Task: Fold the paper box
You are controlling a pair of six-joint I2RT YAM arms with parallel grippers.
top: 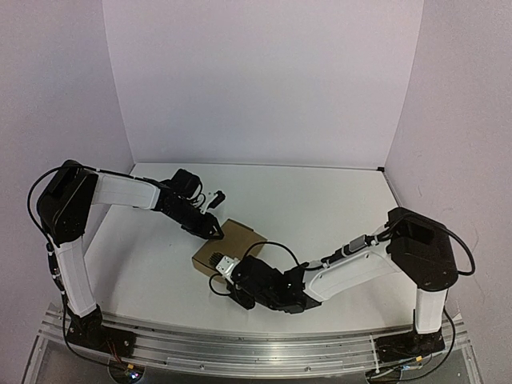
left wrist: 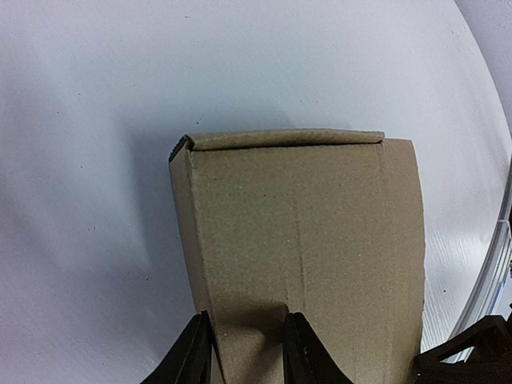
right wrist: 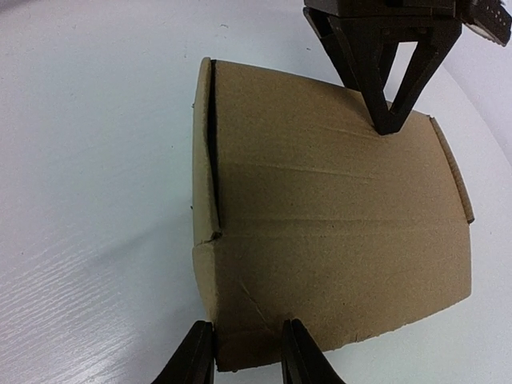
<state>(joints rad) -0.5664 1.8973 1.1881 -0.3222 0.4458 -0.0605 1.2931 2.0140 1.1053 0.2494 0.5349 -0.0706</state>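
Two narrowly parted grippers meet the paper box (right wrist: 336, 224): left gripper (left wrist: 246, 320) at its far edge, right gripper (right wrist: 246, 328) at its near corner.

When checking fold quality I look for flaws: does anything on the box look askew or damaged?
Yes. On the paper box, right wrist view, the side flap at picture-left is not flush: a dark gap runs along that edge. A diagonal crease marks the near corner.
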